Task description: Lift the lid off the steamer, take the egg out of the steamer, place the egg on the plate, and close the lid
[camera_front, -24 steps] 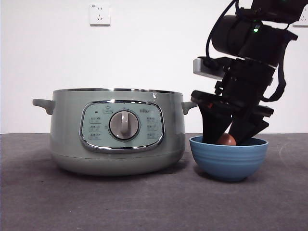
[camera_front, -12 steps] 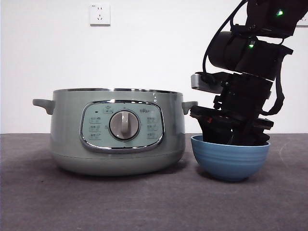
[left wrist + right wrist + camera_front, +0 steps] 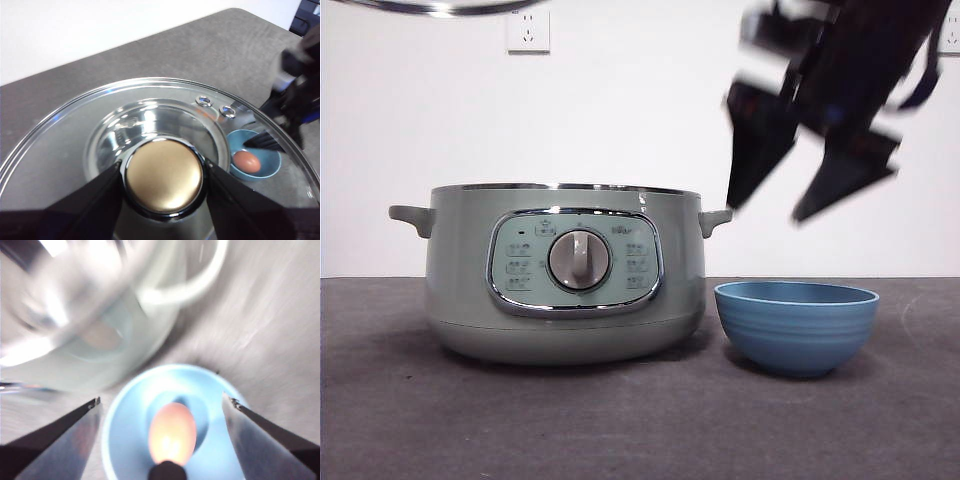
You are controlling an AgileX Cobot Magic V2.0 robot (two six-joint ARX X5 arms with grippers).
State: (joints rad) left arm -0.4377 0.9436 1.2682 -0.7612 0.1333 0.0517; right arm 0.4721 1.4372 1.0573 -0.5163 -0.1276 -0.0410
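Front view: the steamer stands uncovered on the dark desk, left of centre, its dial panel facing the near edge. Just beside it, toward the right edge, sits the plate, a blue bowl; from this low angle nothing inside it shows. The right tool hangs in the air above the plate, blurred, its two black jaws spread wide and empty. A sliver of the lid shows at the top left corner, held high above the steamer.

Left wrist view: the left tool has its jaws pressed against either side of the lid's round knob, holding the lid aloft. Through the glass the plate appears below with the egg lying inside it, and the other arm shows dark and blurred near it.

Right wrist view: the right tool is wide apart with nothing between its jaws. Below it the egg rests in the bottom of the plate. The steamer is next to the plate, heavily blurred.
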